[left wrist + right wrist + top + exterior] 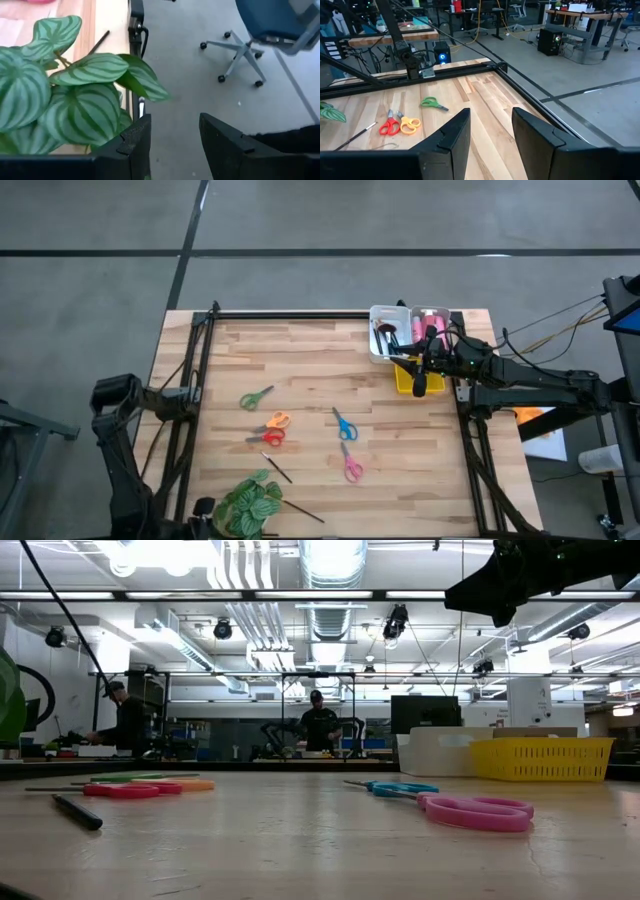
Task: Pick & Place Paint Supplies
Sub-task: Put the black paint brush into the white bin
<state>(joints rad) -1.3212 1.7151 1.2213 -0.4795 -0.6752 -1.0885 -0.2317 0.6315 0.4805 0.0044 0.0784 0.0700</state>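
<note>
No legible text, label, brand, number or sign is found in any view. Nothing readable shows on the desk (320,380), on the items lying on it, or in the room behind it.

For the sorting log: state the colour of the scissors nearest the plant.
Red scissors, clearest in the high view.

Grey concrete floor (330,220) surrounds the work area, crossed by dark seam lines. A blue office chair on castors (260,30) stands on it. The ceiling carries exposed ducts (330,600) and strip lights (300,595). Two persons (318,725) stand at distant benches. Wooden desks (580,15) with computer equipment line the far side.
</note>
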